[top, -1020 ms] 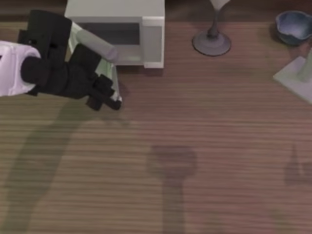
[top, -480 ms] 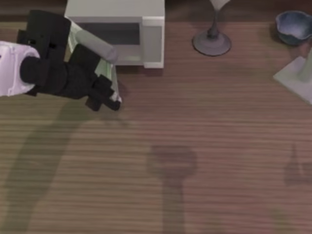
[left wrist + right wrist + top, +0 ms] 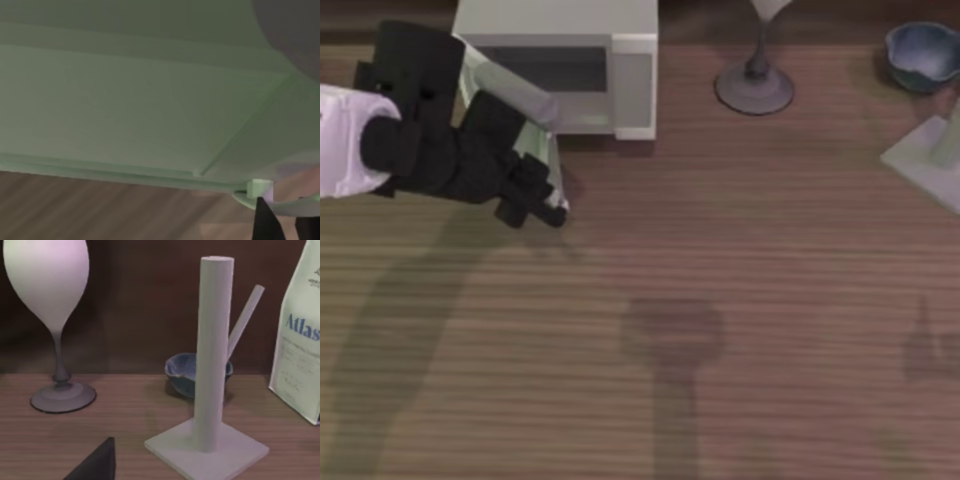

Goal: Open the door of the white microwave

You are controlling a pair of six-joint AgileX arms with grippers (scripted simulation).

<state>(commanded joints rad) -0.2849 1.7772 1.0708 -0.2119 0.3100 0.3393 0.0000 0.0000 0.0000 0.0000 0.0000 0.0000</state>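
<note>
The white microwave (image 3: 560, 20) stands at the table's back left. Its door (image 3: 525, 100) is swung out towards the front left, leaving the cavity open. My left gripper (image 3: 542, 207) is at the door's free edge, shut on the door there. In the left wrist view the pale door (image 3: 125, 100) fills most of the picture. My left gripper (image 3: 285, 225) shows at the bottom as two dark fingers (image 3: 265, 222) under a small white handle block (image 3: 260, 187). My right arm is outside the top view. Only a dark corner of my right gripper (image 3: 97, 465) shows in the right wrist view.
A wine glass (image 3: 755, 85) stands right of the microwave. A blue bowl (image 3: 923, 55) sits at the back right, with a white post stand (image 3: 925, 155) in front of it. The right wrist view also shows a white "Atlas" bag (image 3: 300, 340).
My left gripper and the door's free edge have crept very slightly to the left. Nothing else has moved.
</note>
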